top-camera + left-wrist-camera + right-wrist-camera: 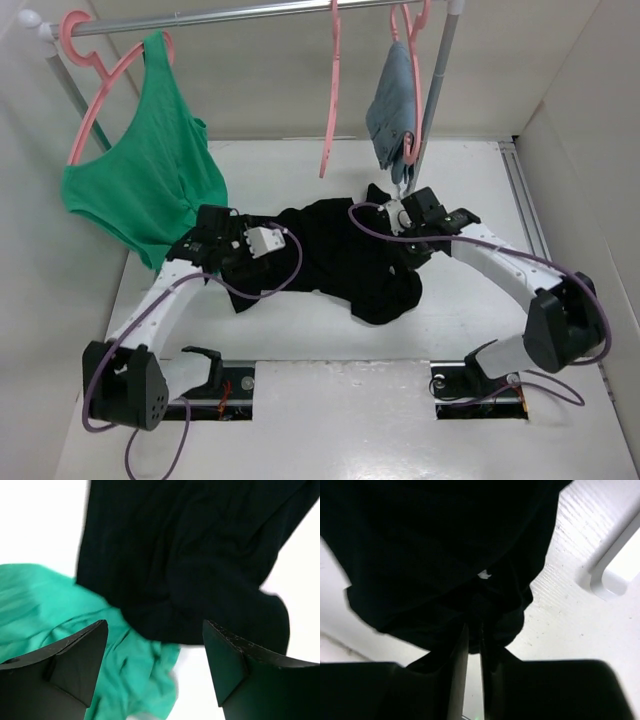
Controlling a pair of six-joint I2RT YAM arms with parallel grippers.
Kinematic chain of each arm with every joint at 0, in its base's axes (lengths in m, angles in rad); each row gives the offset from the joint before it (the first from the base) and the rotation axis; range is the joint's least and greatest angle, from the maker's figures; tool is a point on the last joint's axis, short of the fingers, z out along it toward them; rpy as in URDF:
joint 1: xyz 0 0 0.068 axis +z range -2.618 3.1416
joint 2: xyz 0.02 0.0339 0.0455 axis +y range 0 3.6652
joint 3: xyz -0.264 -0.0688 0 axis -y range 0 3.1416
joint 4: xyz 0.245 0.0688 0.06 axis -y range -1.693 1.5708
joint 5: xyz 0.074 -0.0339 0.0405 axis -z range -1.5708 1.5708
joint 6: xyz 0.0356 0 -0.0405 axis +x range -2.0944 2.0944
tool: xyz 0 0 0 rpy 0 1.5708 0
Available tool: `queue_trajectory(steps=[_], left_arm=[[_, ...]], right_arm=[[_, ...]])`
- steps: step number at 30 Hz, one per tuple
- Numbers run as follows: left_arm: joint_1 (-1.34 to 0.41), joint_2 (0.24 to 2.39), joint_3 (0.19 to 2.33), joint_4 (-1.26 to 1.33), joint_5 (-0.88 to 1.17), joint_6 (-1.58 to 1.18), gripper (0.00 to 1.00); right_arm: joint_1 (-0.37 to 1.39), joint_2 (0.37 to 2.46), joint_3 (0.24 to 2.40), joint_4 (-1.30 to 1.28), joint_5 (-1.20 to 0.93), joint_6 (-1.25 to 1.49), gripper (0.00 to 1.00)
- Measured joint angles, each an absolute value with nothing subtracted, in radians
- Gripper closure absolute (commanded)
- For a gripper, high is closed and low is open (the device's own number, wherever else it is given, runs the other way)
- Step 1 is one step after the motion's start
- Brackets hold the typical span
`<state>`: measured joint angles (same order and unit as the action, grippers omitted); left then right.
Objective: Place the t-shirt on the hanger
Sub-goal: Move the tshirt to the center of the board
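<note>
- Firstly, your right gripper [475,625] is pinching a gathered fold of the t-shirt [435,550]. In the right wrist view its fingers [457,680] are pressing almost together, with only a thin bright slit showing between them lower down.
- Your left gripper [155,627] is standing released. Its two fingers [75,665] are spreading wide apart over the cloth and gripping nothing; you cannot tell whether the tips are touching the fabric.
- Between those left fingers, a dark edge of the t-shirt is lying on the white table [40,520], touching a bunched edge of the green tank top [45,610].
- Seen from the top external camera, the t-shirt is lying crumpled near the middle of the table. The left gripper is sitting at its left edge and the right gripper at its upper right corner.
- Farther out, the hanger [333,90] is hanging bare from the rail [230,16] above the far side of the table. You are seeing it nearly edge-on, apart from the t-shirt below.
- To either side of it, the green tank top is drooping from the rail on the left, and a grey-blue cloth [390,110] is hanging on the right.
</note>
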<state>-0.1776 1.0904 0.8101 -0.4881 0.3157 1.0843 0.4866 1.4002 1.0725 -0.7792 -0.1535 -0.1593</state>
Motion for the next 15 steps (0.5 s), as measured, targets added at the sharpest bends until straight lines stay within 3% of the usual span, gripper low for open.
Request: queue_trajectory(steps=[4,11,13,14,15], left_arm=[[-0.239,1.195,0.750,-0.380,0.236,1.059,0.24],[-0.255,1.416,0.748,-0.247,0.149,1.035,0.21],[-0.272,1.441,0.747,-0.221,0.134,1.039,0.21],[-0.285,1.451,0.745,-0.204,0.121,1.043,0.25],[-0.297,1.454,0.742,-0.185,0.107,1.047,0.33]], right_arm=[[0.462,1.478,1.047,-0.723,-0.121,-0.152,0.45],[0.407,1.620,1.045,-0.642,-0.104,-0.154,0.42],[0.396,1.654,1.040,-0.619,-0.104,-0.154,0.54],[0.393,1.670,1.034,-0.609,-0.104,-0.155,0.78],[0.390,1.680,1.029,-0.602,-0.104,-0.162,0.91]])
